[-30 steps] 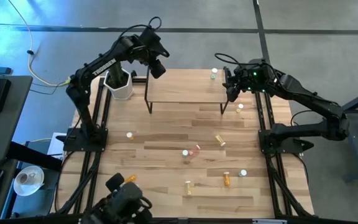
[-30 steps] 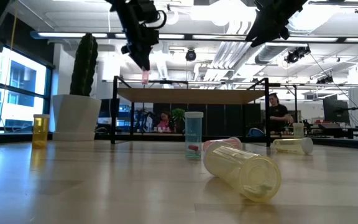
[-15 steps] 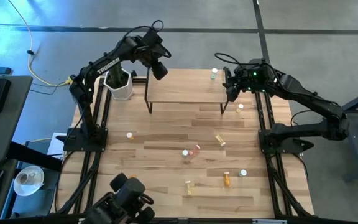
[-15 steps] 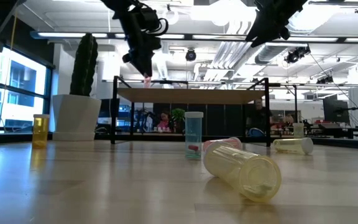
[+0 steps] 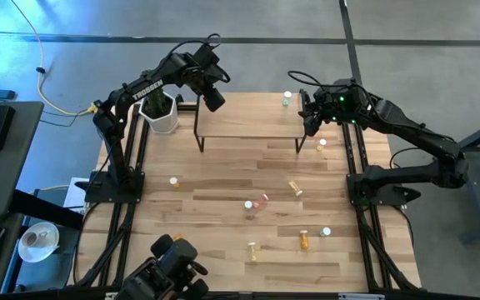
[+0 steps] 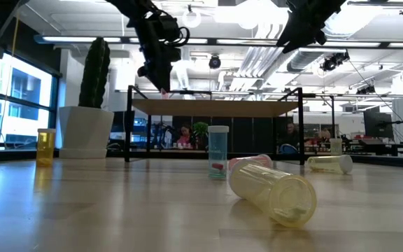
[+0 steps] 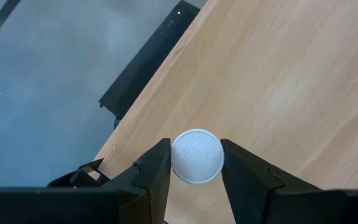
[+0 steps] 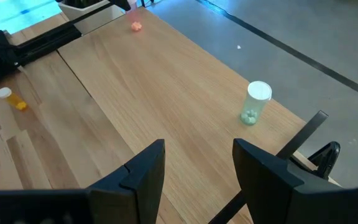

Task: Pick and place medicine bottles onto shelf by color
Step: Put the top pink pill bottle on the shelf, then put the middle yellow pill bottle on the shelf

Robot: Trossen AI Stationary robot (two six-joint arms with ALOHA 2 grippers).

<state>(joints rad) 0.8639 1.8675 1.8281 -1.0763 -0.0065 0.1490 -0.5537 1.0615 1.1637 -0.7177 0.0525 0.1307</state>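
Note:
The shelf (image 5: 248, 121) is a light-wood board on black legs at the table's far side. My left gripper (image 5: 215, 100) hovers over the shelf's left far corner, shut on a pink bottle with a white cap (image 7: 197, 156); its pink body shows in the low view (image 6: 164, 90). My right gripper (image 5: 309, 118) is open and empty above the shelf's right end. A pale green bottle (image 5: 287, 99) stands upright on the shelf's far right corner and also shows in the right wrist view (image 8: 255, 102). Several bottles lie or stand on the table, among them a pink one (image 5: 262, 200) and an orange one (image 5: 304, 240). My left gripper pinches the pink bottle at its white cap's rim (image 7: 174, 159) between the two fingers (image 7: 157, 168). The fingers come from above, pointing down. The bottle hangs upright below them, close over the shelf board (image 7: 278, 74); whether its bottom touches the board I cannot tell.
A white pot with a cactus (image 5: 158, 112) stands at the far left beside the shelf. Loose bottles lie across the table's middle and near right (image 5: 295, 188), (image 5: 252, 248), (image 5: 173, 180). In the low view a yellow bottle (image 6: 271, 190) lies close to the camera.
My left gripper has gone down a little toward the shelf's left far corner with the pink bottle, which stays upright in the hold.

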